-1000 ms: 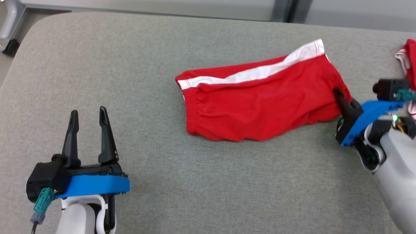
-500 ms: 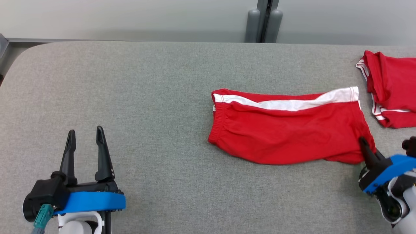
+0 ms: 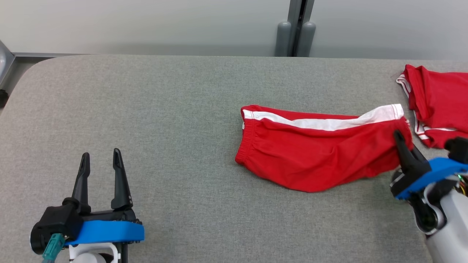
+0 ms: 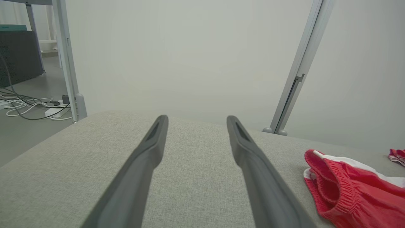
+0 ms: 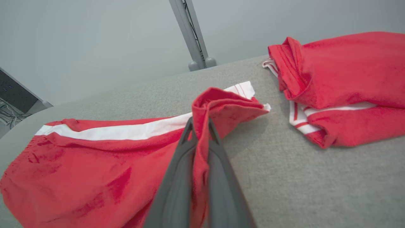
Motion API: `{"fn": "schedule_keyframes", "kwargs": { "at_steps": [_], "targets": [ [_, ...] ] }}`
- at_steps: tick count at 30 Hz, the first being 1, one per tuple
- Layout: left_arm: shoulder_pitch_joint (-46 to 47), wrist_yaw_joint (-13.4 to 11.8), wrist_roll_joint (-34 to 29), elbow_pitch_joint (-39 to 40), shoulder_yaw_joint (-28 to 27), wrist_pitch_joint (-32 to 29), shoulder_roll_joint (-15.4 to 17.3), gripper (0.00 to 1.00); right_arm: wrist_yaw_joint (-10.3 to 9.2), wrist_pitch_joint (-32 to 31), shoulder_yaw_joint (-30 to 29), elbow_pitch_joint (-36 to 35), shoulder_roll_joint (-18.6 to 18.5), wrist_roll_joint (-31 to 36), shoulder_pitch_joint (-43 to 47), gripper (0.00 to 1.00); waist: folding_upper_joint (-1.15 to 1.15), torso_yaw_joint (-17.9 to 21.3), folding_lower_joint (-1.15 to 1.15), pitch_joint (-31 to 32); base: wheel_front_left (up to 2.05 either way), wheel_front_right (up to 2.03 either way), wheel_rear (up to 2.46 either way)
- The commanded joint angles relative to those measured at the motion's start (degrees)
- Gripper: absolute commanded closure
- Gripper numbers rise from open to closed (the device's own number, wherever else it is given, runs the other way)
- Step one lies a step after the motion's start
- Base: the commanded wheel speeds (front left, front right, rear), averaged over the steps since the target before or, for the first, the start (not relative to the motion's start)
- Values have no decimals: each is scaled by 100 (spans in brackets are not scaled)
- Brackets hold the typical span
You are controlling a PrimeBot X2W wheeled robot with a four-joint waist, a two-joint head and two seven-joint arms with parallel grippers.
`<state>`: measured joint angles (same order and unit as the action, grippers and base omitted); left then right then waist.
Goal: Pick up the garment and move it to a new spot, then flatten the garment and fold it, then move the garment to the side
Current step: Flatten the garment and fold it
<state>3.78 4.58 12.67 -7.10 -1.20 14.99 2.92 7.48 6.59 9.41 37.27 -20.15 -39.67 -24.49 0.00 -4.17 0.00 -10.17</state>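
Observation:
The garment (image 3: 318,149) is a pair of red shorts with a white side stripe, folded lengthwise on the grey padded table (image 3: 175,109), waistband to the left. My right gripper (image 3: 398,137) is shut on its right hem, lifting that corner slightly. In the right wrist view the garment (image 5: 95,158) has red cloth pinched between the right gripper (image 5: 200,122) fingers. My left gripper (image 3: 100,159) stands open at the lower left, well away from the garment. In the left wrist view the left gripper (image 4: 197,120) has nothing between its fingers, with the waistband (image 4: 335,186) at the lower right.
A second red garment (image 3: 438,106) with white trim lies at the table's right edge, close to my right gripper; it also appears in the right wrist view (image 5: 341,85). A grey post (image 3: 298,33) stands behind the table's far edge. Cables (image 4: 28,107) lie on the floor off the left end.
The head camera has tilted up, so the whole picture shifted. My right gripper stays shut on the hem and has raised it a little, bunching the right end. The left gripper stays open.

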Motion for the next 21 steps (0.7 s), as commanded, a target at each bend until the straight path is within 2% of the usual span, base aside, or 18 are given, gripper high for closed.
{"fn": "schedule_keyframes", "kwargs": {
  "at_steps": [1,13,21],
  "targets": [
    [26,21,12,-7,6,26,-3,0,3,-59,-3,-120,118,145,-173,100,0,-17,0,17,0,0,0],
    [36,-10,115,-70,219,25,-4,0,3,-461,250,-454,1135,792,-1009,100,0,-389,0,87,0,0,0],
    [14,-47,187,-88,288,25,-4,0,3,-623,957,-366,1437,992,-914,100,0,-613,0,45,0,0,0]
  ]
}}
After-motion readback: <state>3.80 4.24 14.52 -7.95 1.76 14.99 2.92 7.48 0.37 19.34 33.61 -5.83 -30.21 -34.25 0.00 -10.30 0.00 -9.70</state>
